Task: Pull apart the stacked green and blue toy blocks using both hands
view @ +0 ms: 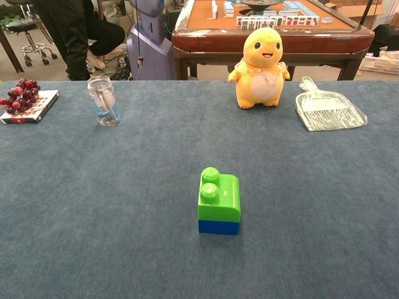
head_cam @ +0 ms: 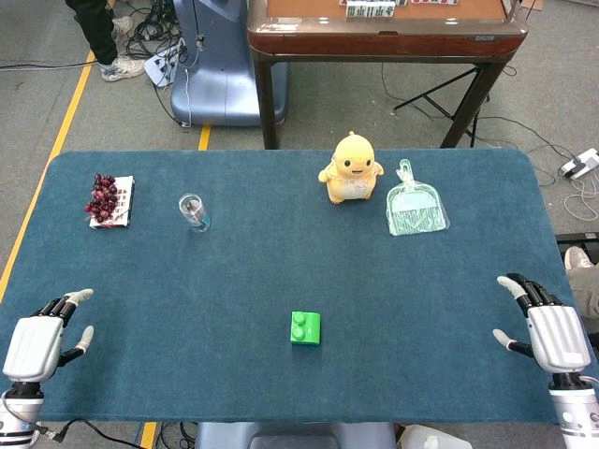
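A green toy block (view: 219, 194) sits stacked on a blue block (view: 218, 227) near the front middle of the table; in the head view only the green block (head_cam: 306, 327) shows from above. My left hand (head_cam: 39, 342) hovers at the front left corner with fingers apart, holding nothing. At the front right edge hovers my right hand (head_cam: 550, 329), likewise with fingers apart and holding nothing. Both hands are far from the blocks and do not show in the chest view.
A yellow plush duck (head_cam: 351, 168) and a clear dustpan (head_cam: 415, 204) stand at the back right. A glass jar (head_cam: 194, 211) and a book with red grapes (head_cam: 109, 198) are at the back left. A wooden table (head_cam: 384, 33) stands beyond.
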You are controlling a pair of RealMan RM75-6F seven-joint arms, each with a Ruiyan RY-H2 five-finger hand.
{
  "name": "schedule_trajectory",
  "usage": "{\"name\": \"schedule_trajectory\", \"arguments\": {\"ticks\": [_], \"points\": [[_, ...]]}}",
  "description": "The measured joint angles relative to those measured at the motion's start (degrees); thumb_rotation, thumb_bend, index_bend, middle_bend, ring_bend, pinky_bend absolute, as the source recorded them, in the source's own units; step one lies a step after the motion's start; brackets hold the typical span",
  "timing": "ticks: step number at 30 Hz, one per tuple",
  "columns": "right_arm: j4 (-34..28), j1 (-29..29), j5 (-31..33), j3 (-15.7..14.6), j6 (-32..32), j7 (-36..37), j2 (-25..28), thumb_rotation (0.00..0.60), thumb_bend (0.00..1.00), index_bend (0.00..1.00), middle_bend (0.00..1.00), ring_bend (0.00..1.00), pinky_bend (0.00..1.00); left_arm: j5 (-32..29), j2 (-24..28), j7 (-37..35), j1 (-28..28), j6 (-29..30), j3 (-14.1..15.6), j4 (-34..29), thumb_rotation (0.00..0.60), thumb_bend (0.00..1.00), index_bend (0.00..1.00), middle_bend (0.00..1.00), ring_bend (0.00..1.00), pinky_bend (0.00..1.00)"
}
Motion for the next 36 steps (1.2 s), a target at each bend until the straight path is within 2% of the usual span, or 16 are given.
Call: {"name": "schedule_trajectory", "arguments": {"ticks": [11,18,26,36], "points": [[-1.0,1.0,-0.6,0.2,-1.0,0.0,-1.3,0.600,0.01,0.23,0.19,0.21,0.44,0.3,-1.0,0.1,-0.2,0.3,-0.1,0.5,0.600,0.40,0.30,0.32,0.33,0.50],[-5.9,3.0,-2.9,-0.1,-3.0,-1.2,-1.1,0.600,0.00,0.21,0.16,0.16,0.43,0.7,-2.0,0.5,-0.6,-0.9,0.6,1.2,0.600,0.40,0.30,0.32,0.33,0.50],[-13.4,7.7,-5.9,-0.3,-8.5,-5.7,-2.1,0.600,0.00,0.17,0.13,0.11,0.31,0.3,-2.8,0.3,-0.9,-1.1,0.2,1.3,0.600,0.40,0.30,0.32,0.33,0.50],[-16.0,13.3,-8.0,0.2,-14.7,-12.3,-7.7,0.600,0.00,0.12,0.09,0.06,0.26,0.4,-2.4,1.0,-1.2,-0.8,0.0,0.1,0.600,0.40,0.30,0.32,0.33,0.50]]}}
